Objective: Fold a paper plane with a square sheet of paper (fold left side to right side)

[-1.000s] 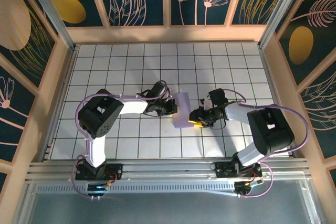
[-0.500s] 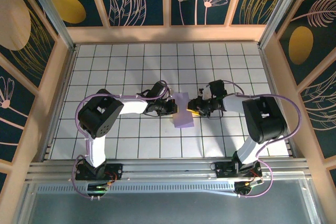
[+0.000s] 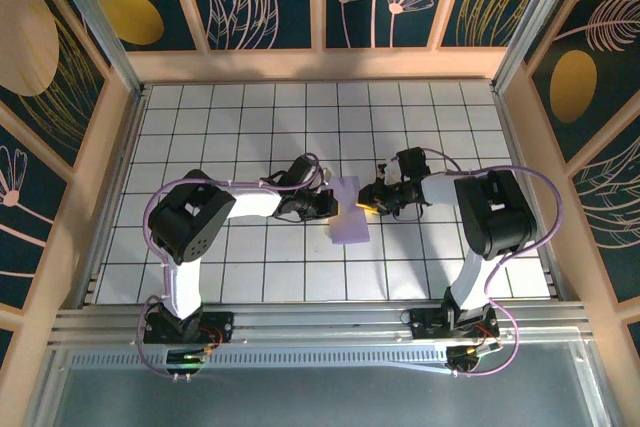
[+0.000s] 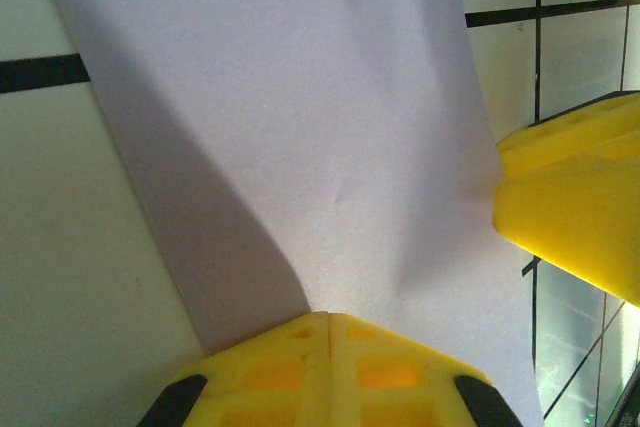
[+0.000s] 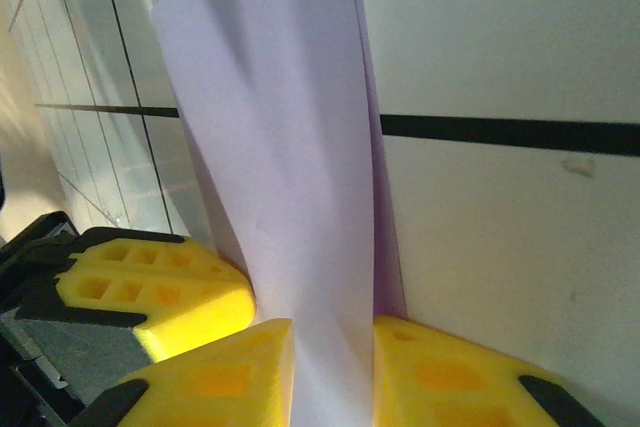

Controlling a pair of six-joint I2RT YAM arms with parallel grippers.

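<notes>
The square sheet of paper [image 3: 348, 219] is lavender and lies mid-table, folded over into a narrow strip rather than a paper plane. My left gripper [image 3: 329, 205] is at the strip's left edge. In the left wrist view the left gripper [image 4: 328, 319] is shut, with its tips against the paper [image 4: 300, 97]. My right gripper [image 3: 366, 201] meets the strip's upper right edge. In the right wrist view the right gripper [image 5: 332, 342] has narrow-set jaws, and a raised fold of the paper [image 5: 280, 147] stands between them. A yellow right finger [image 4: 570, 217] shows beside the sheet.
The white grid-tiled table [image 3: 250, 117] is boxed in by wooden walls [image 3: 110, 167] on three sides. An aluminium rail [image 3: 320, 332] runs along the near edge by the arm bases. The left gripper's fingers [image 5: 150, 282] sit close beside the right one's.
The right gripper has moved away from the near edge to the sheet's upper right edge, and its jaws have narrowed around the fold. The raised flap has come lower. The left gripper has held still.
</notes>
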